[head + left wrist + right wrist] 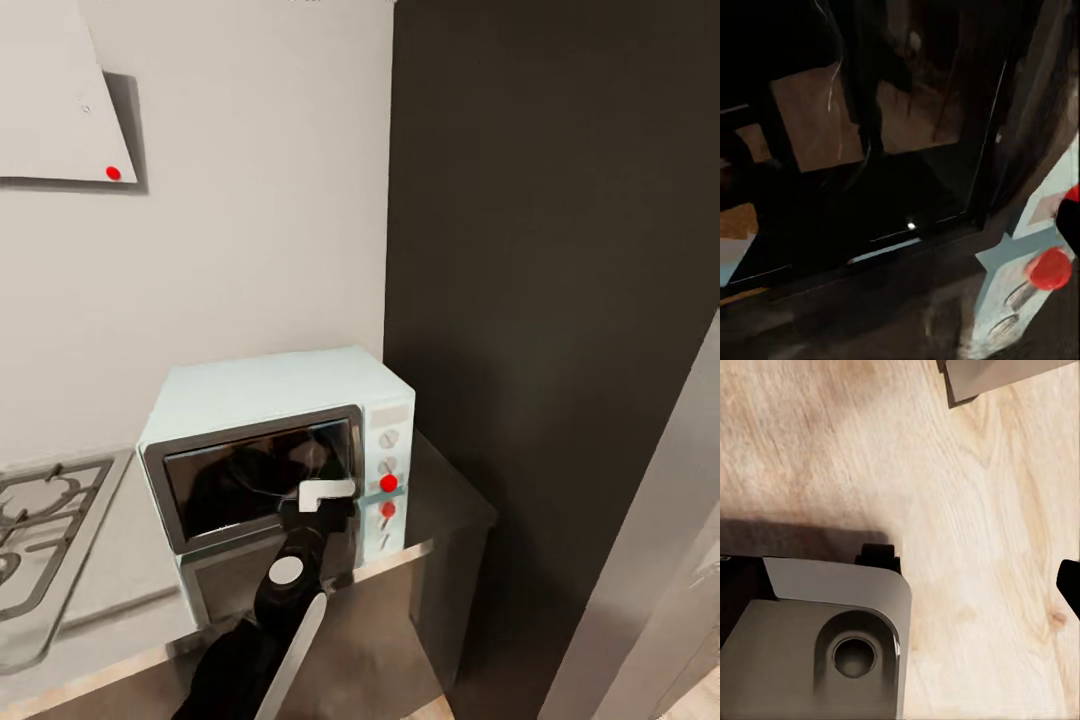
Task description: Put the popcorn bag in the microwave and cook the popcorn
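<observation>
Microwave (280, 440) upright, door facing robot

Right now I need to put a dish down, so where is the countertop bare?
Bare countertop lies between the hob and the microwave. In front of the microwave door it is crowded by the left arm; right of the microwave, a narrow strip.

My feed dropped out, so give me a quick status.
Left gripper at the microwave door's right edge, beside the knobs; jaw state unclear. Door looks shut. Right wrist camera faces wood floor. Gas hob left of microwave.
</observation>
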Controlling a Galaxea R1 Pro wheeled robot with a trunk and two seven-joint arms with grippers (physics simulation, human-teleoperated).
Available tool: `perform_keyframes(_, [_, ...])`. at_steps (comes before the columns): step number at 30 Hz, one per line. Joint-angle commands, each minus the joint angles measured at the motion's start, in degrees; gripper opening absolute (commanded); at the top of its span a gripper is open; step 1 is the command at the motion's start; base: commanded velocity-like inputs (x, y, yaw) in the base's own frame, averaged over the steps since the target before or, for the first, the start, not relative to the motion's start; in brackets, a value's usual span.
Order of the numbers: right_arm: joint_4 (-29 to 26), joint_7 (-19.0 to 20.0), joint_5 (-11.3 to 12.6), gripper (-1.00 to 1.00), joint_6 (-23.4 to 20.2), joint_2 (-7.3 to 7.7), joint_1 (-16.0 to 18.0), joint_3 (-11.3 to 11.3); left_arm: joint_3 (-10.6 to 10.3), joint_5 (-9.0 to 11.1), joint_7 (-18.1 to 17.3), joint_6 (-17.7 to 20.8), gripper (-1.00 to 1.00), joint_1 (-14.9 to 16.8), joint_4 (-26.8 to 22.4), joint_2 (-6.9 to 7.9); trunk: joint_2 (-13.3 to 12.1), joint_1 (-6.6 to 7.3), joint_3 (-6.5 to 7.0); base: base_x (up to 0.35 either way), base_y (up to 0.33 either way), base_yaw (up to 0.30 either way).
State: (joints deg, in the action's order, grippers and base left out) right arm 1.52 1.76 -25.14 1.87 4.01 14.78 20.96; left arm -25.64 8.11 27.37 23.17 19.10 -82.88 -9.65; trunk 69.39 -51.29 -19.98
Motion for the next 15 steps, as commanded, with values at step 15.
perform_keyframes(15, [0.18,0.08,-0.35,1.0,0.19,0.12,0.08,0.5,-4.27,0.77,0.85,0.46,1.0,0.06,0.01,-0.01,0.05,0.03,-0.07,-0.342,0.0,0.0])
